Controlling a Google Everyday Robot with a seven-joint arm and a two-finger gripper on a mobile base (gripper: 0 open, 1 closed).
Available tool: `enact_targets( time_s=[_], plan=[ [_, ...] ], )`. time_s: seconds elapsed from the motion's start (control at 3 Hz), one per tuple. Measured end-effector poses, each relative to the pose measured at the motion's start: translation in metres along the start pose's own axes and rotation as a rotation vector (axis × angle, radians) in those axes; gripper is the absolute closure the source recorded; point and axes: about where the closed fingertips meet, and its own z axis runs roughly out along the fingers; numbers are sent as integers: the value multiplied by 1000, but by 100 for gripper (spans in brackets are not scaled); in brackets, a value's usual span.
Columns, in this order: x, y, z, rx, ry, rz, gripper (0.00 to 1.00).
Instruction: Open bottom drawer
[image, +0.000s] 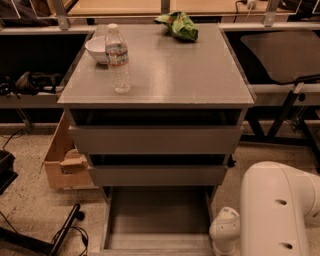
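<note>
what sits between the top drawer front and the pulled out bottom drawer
The middle drawer front, seen in the camera view. The hand is out of view; only the white arm shows at lower right, beside the bottom drawer.

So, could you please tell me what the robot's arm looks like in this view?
The arm is a bulky, smooth white shell with rounded edges and two small dark oval recesses on its side. A smaller white rounded joint sits beside it, at the bottom right by the bottom drawer. No cables or markings show. The gripper is not in view.
</note>
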Motion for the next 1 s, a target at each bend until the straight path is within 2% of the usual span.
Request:
enact_targets(
  time_s=[0.33,1.0],
  plan=[
    [0,-5,-3,0,0,0,100],
    [20,4,6,-43,24,22,100]
  ],
)
